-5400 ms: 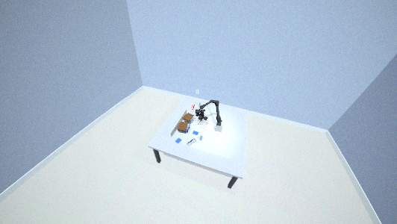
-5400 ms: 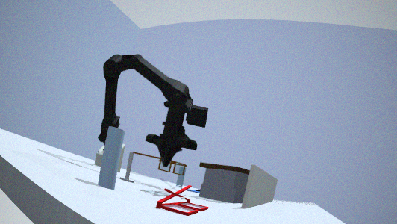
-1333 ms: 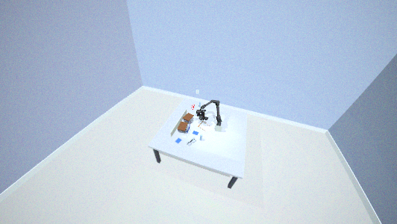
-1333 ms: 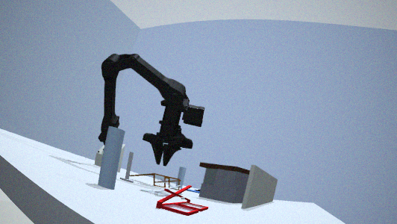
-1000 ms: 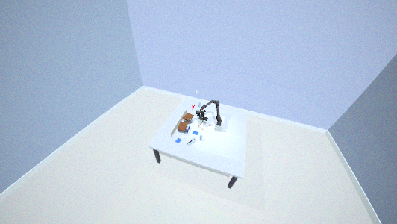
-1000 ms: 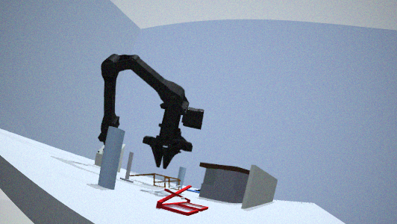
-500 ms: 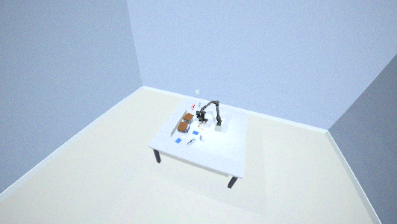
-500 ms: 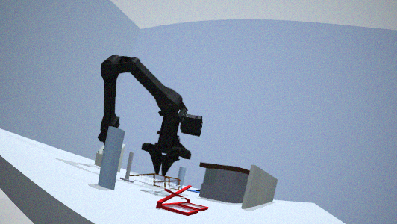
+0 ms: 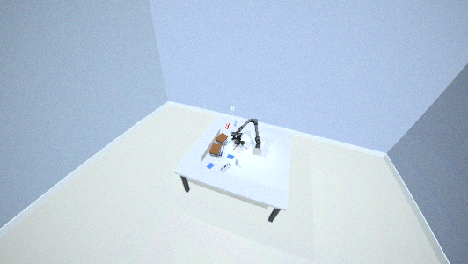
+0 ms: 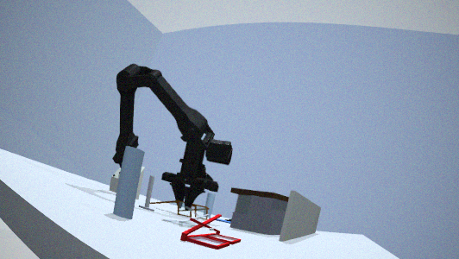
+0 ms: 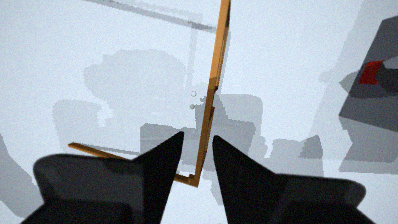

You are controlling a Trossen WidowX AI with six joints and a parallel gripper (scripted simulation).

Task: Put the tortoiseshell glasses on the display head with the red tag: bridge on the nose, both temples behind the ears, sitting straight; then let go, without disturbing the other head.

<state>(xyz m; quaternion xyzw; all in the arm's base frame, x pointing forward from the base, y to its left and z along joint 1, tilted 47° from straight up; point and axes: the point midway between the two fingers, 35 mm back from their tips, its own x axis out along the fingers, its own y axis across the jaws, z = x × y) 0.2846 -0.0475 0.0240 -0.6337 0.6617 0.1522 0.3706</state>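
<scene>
The tortoiseshell glasses (image 11: 216, 60) (image 10: 164, 202) lie on the table with the temples folded out, seen as a thin amber frame. My gripper (image 11: 198, 137) (image 10: 186, 207) is partly open, low over the glasses' front. Its fingertips stand either side of the front bar near one end, with a gap on each side. A dark grey display head with a red tag (image 11: 371, 72) is partly in the wrist view at the right. Two brown-topped heads (image 9: 222, 138) (image 9: 215, 149) stand side by side in the top view; which bears the tag cannot be told there.
Red glasses (image 10: 216, 245) (image 9: 227, 126) lie near the heads. A blue-grey cylinder (image 10: 129, 181) and a thin post (image 10: 149, 192) stand beside the arm. A pale panel (image 10: 299, 216) stands behind the heads. Blue squares (image 9: 230, 157) (image 9: 210, 165) and dark glasses (image 9: 225, 167) lie on the table.
</scene>
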